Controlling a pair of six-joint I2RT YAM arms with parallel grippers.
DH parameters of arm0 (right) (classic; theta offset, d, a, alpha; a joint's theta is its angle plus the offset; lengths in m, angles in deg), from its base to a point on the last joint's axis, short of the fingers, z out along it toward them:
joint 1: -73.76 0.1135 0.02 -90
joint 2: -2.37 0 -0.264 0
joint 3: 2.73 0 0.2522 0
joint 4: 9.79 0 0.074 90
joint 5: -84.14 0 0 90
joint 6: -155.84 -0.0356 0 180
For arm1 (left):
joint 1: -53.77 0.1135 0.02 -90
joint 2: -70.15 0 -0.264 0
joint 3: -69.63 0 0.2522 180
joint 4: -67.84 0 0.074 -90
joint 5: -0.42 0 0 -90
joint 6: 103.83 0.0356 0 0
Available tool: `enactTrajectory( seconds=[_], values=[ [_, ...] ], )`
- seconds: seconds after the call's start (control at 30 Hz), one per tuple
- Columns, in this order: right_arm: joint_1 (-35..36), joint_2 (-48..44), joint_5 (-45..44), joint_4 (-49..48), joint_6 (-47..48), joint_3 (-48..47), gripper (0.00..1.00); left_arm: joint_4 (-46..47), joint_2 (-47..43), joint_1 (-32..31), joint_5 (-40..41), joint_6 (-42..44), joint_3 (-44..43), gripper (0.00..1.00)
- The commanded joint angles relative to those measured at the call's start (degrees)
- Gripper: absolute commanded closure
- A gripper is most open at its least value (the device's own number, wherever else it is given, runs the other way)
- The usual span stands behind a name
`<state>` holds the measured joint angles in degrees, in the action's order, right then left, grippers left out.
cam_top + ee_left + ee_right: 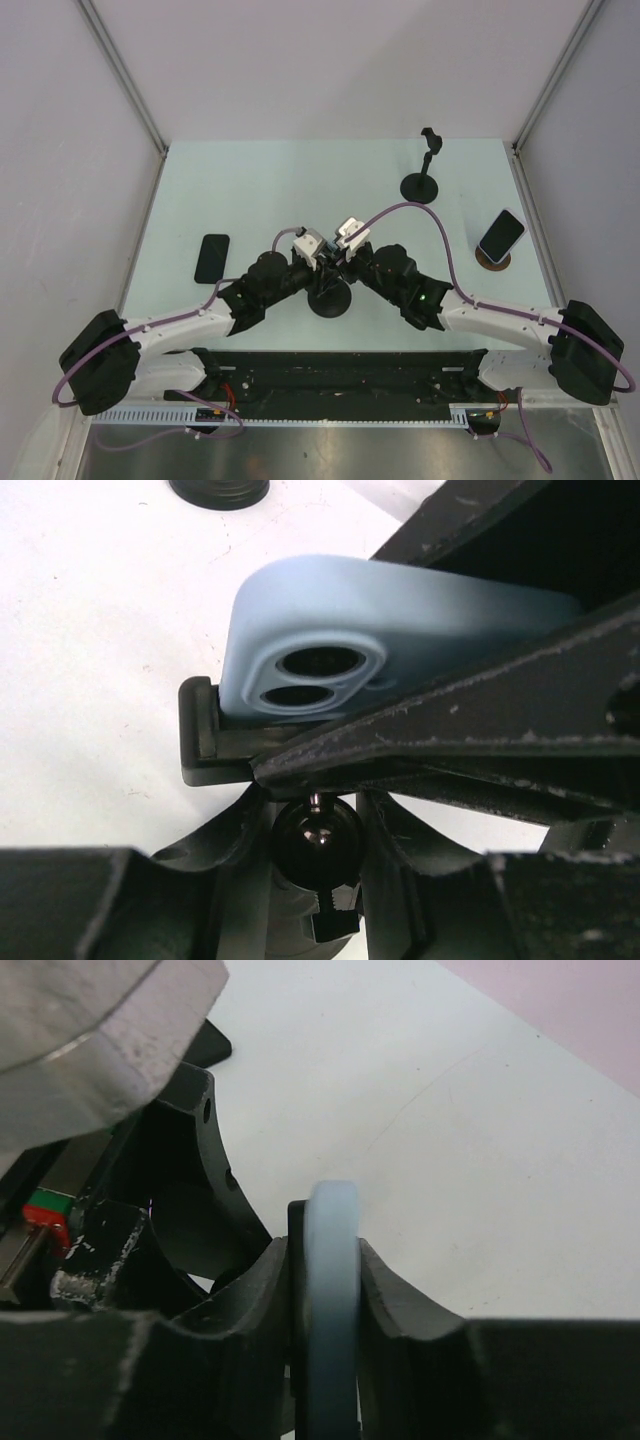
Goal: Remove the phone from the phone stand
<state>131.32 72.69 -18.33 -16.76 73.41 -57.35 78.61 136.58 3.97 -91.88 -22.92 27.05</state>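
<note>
Gripping phone (400, 630) and stand (330, 302), table (300, 190) middle

Blue phone sits in the stand clamp, near-centre of table. Left claw (316, 825) narrow, closed around stand's ball joint (318, 855). Right claw (330, 1260) pinches phone's edge.

top external: high behind arm bases (100, 365), looking down on whole table (300, 190) | left wrist: close up on lens end of phone (400, 610) in phone stand (205, 745) | right wrist: close up, edge-on to same phone | shared: phone stand, mid-table
</note>
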Motion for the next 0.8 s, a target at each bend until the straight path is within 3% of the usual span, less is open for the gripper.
enactTrajectory(
  seconds=[0.0, 0.07, 0.2, 0.27, 0.77],
  values=[
    [-1.0, -0.7, -0.3, -3.4, -0.2, -2.2, 0.75, -1.5, -1.1, 0.5, 3.9, 0.3, 1.7, 1.0],
    [-1.0, -1.4, 0.4, -2.8, -0.2, -2.2, 0.74, -1.5, -1.0, 0.5, 4.7, -0.3, 1.9, 1.0],
    [-1.0, -3.2, 1.4, -2.2, -0.4, -2.2, 0.57, -1.5, -0.5, 0.5, 4.8, -0.5, 1.9, 1.0],
    [-1.0, -3.3, 1.4, -2.5, -0.2, -2.2, 0.55, -1.5, -0.3, 0.5, 4.6, -0.6, 1.9, 1.0],
    [-2.3, -2.4, 1.6, -2.5, -0.7, -2.2, 0.63, -1.5, -0.5, 0.5, 3.8, -1.2, 1.7, 1.0]
  ],
)
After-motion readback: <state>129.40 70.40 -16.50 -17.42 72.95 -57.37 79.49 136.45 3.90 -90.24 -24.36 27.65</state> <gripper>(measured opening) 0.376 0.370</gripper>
